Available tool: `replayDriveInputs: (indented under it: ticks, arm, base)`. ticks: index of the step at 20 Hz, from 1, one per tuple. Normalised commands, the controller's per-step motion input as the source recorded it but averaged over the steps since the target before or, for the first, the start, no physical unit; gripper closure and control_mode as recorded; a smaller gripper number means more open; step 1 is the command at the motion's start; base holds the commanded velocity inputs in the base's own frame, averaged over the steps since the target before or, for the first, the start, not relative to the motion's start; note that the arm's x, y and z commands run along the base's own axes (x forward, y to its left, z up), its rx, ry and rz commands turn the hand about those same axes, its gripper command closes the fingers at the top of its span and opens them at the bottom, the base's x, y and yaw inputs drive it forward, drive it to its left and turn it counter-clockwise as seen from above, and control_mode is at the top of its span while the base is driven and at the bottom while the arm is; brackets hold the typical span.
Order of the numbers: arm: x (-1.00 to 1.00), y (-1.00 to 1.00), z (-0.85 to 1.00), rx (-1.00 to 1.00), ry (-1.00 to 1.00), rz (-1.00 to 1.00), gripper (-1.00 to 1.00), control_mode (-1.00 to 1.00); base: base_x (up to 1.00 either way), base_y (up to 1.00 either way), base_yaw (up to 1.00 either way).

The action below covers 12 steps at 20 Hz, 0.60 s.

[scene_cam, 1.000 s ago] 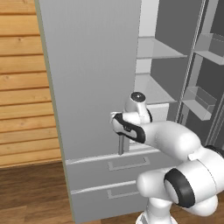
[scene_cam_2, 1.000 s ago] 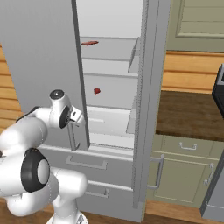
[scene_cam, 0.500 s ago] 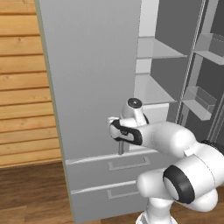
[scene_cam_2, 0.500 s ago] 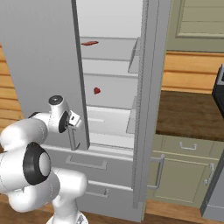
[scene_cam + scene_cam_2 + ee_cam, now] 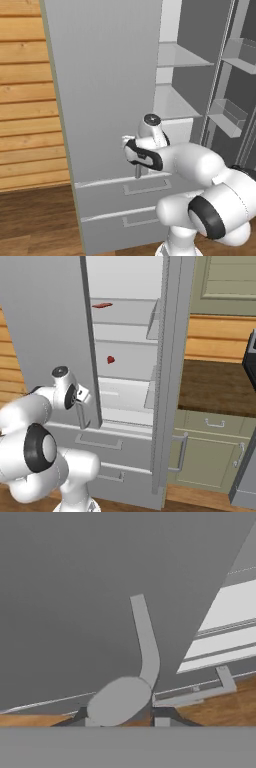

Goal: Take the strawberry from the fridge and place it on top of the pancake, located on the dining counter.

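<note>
Gripper (image 5: 137, 172) of the white arm hangs close against the front of the tall light-grey two-door fridge (image 5: 107, 90), at the lower edge of its left door, just above the upper of the two drawers. The dark fingers are spread apart. In the hand view the fingertips sit right at the top end of that door's vertical bar handle (image 5: 145, 642), with the grey door panel behind it. The fridge's right door stands swung open, showing white shelves inside. On a middle shelf, well apart from the arm, lies the tiny bright red rounded strawberry (image 5: 111, 359). One shelf higher rests a flatter dull red-brown piece (image 5: 102, 305).
</note>
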Motion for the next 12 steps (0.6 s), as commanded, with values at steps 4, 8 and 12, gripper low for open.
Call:
replayDriveInputs:
  ticks: [4, 8, 12]
  arm:
    - [-0.76, 0.34, -0.21, -0.01, 0.01, -0.22, 1.0, -1.0]
    - [-0.84, 0.52, -0.19, -0.02, 0.03, -0.33, 1.0, -1.0]
    - [-0.75, 0.71, -0.16, -0.1, 0.02, -0.36, 1.0, -1.0]
  base:
    - [0.0, 0.0, 0.0]
    - [0.0, 0.0, 0.0]
    - [0.0, 0.0, 0.0]
